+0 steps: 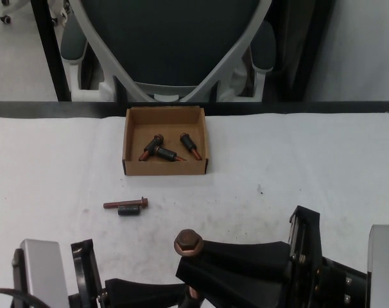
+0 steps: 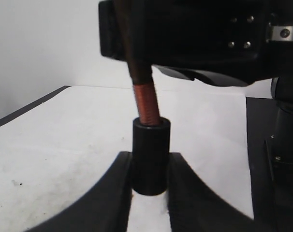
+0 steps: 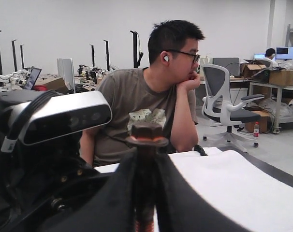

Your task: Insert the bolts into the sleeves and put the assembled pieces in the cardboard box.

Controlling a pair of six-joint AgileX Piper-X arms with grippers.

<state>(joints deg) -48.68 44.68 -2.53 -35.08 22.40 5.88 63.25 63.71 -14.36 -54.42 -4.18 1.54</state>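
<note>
- Broadly, the bench [image 1: 323, 160] is the white working surface that carries every part. By judgement the task is well past its midpoint.
- Beyond the arms, the cardboard box [image 1: 165, 168] sits open-topped toward the far edge of the bench.
- At the near edge, the right pincer [image 3: 145, 162] is closed on the held bolt just under its hex head, with the shank pointing down.
- Directly below it, the left pincer [image 2: 150, 166] is clamped on the lower part of the held sleeve, which stands upright.
- Three assembled pieces [image 1: 165, 153] lie inside the box, two of them touching and one apart. These count as finished.
- The held bolt [image 2: 145, 104] has its threaded end just inside the sleeve's mouth, with most of the thread exposed. The insertion is judged begun but not complete.
- The held sleeve [image 2: 150, 154] is black. Once the bolt is seated, this piece has yet to go into the box.
- The loose bolt [image 1: 125, 204] lies flat on the bench between the box and the arms.
- The loose sleeve [image 1: 128, 210] lies just beside the loose bolt. The two form the last pair not yet joined.
</note>
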